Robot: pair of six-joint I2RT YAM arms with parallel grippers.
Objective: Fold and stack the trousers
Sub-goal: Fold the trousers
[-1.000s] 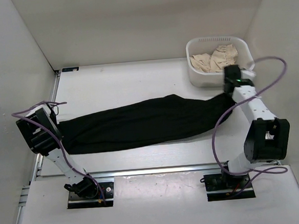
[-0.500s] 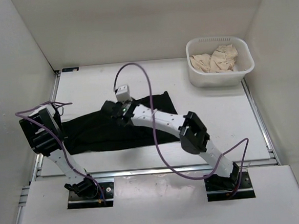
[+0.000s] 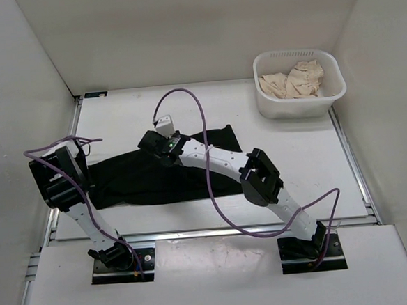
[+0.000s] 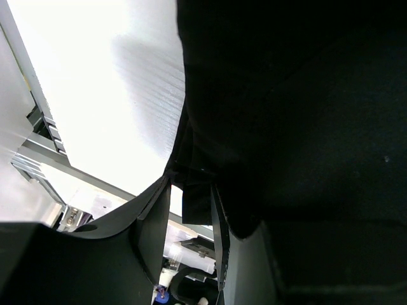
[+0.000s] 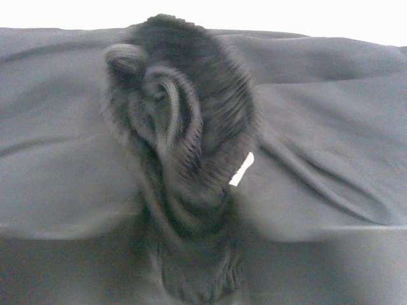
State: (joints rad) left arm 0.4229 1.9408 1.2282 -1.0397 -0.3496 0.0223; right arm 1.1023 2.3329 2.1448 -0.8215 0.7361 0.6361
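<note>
The black trousers [image 3: 163, 175] lie folded in half across the left middle of the table. My left gripper [image 3: 82, 180] is at their left end, and the left wrist view shows it [image 4: 191, 184] part open around a black edge of the trousers [image 4: 286, 95]. My right arm reaches across the table, with the right gripper [image 3: 149, 139] over the folded cloth's middle. In the right wrist view a bunched ribbed cuff [image 5: 184, 127] with a small white tag [image 5: 241, 169] fills the middle. The right fingers do not show there.
A white basket [image 3: 301, 105] holding beige clothes [image 3: 293, 80] stands at the back right. White walls close in the table on the left, back and right. A purple cable [image 3: 186, 98] loops above the right arm.
My right arm swung from beside the basket to the left, carrying the trousers' right end over and folding them in half. The left arm stayed in place.
</note>
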